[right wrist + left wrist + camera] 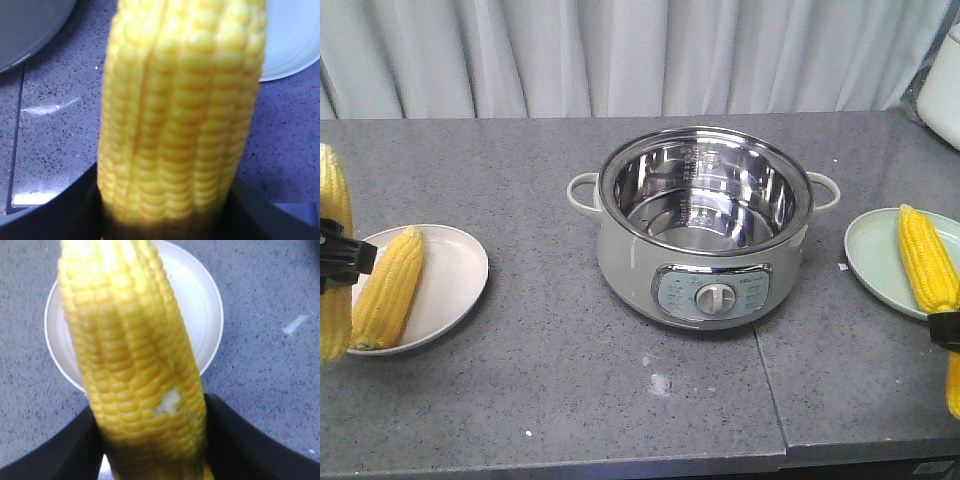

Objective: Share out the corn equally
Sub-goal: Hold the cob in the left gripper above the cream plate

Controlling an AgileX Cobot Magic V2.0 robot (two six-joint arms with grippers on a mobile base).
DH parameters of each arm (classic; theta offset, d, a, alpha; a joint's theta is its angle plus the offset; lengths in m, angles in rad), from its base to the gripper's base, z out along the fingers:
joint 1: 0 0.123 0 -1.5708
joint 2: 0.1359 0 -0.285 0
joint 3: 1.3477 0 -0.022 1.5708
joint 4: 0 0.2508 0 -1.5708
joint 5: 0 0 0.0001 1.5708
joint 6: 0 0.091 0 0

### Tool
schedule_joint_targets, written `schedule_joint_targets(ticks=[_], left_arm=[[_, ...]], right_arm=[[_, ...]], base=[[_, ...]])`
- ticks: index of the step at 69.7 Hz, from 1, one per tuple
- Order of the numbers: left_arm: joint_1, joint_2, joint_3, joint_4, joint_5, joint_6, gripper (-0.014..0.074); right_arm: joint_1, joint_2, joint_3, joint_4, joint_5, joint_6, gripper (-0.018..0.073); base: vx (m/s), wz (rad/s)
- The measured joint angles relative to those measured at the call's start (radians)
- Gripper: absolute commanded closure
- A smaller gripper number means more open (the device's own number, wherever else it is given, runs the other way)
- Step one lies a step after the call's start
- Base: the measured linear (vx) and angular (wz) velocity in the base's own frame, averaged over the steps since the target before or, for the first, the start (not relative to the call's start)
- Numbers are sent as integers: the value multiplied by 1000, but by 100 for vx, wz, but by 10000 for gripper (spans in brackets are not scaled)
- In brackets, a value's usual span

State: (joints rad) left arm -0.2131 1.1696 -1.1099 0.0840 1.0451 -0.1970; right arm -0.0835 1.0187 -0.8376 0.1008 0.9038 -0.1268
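One corn cob point(390, 285) lies on the white plate point(455, 270) at the left. Beside it, at the frame's left edge, my left gripper point(335, 255) is shut on another cob point(332, 190), held upright above that plate's near rim. In the left wrist view this cob point(135, 365) fills the middle between the black fingers point(235, 440), over the plate point(200, 305). A cob point(927, 255) lies on the pale green plate point(875, 260) at the right. My right gripper point(945, 330) is shut on a cob point(182, 110) just in front of that plate point(295, 40).
An empty steel-lined electric pot point(705, 225) with side handles and a front dial stands mid-counter between the plates; its wall point(30, 25) shows in the right wrist view. A seam point(770, 390) runs through the grey counter. A white appliance point(942, 90) sits far right.
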Motion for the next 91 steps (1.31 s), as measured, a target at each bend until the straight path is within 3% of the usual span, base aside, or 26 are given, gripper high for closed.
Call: schedule_joint_targets(ticks=[91], left_arm=[[0,-42,21,0,38,-22,379]], right_arm=[[0,0,0,0,0,0,365]], base=[[0,0]])
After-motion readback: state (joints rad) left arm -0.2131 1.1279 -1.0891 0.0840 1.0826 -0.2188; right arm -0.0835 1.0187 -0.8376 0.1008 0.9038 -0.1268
